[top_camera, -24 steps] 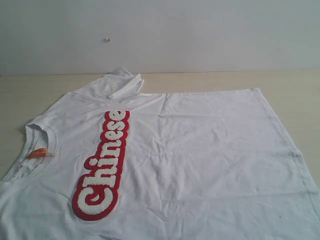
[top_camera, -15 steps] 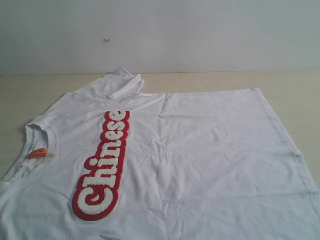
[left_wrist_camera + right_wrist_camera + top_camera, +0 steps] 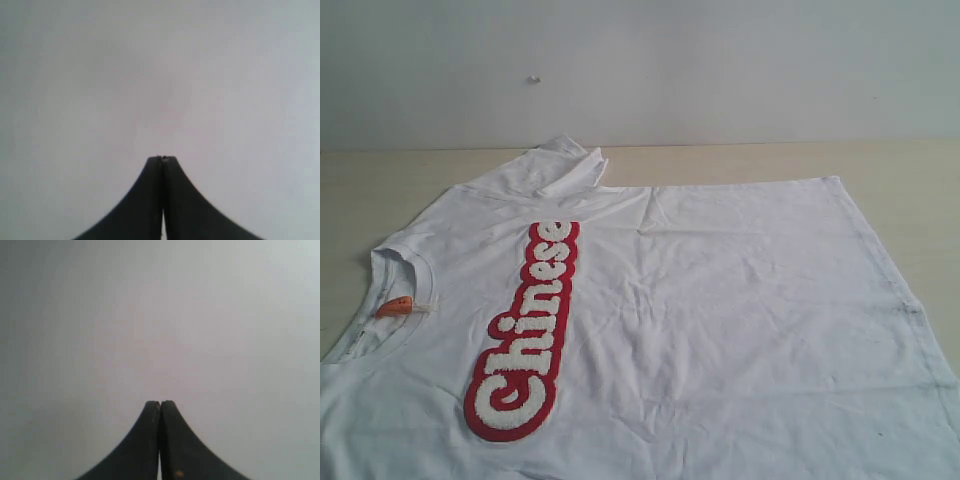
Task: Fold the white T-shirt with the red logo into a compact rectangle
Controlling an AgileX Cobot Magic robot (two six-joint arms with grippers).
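Nothing was folded yet, by my reading. The white T-shirt lay spread face up on the pale table, with its collar to the left of the exterior view and its hem to the right. Its near edge ran off the bottom of the frame. The red logo ran along the chest just right of the collar, and the orange neck tag sat inside the neckline. The far sleeve was bunched and turned over on itself.

Neither arm showed in the exterior view. The left gripper had its fingers pressed flat together with nothing between them, and the right gripper was the same. Each wrist camera faced only a blank pale surface, possibly the wall, though I couldn't be sure.

The step in hand, as I judged it, was reaching in for the first fold. To do it well I wanted both sets of fingers opened before they came down. I'd smooth that crumpled sleeve out first, then take one long edge at two points well apart, shoulder end and hem end. I'd pinch both layers and lift low and level, so the cloth didn't drag the wrinkled middle along
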